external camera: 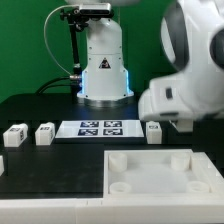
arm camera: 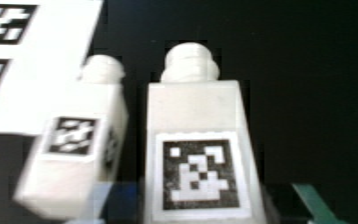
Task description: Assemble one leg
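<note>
A small white plastic cuboid leg [arm camera: 197, 140] fills my view, a black-and-white square marker on its face and a rounded knob at its far end. My gripper [arm camera: 202, 203] grips it, fingers [arm camera: 311, 198] closed on it. A second white leg [arm camera: 78, 140] lies just beside it, near the flat white marker board [arm camera: 25, 60].

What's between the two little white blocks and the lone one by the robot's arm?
The marker board lies there, with the two legs on one side and the lone leg on the other, in the exterior view.

A robotics lab: fixed arm [external camera: 105, 62], marker board [external camera: 100, 128], black table [external camera: 35, 105].
</note>
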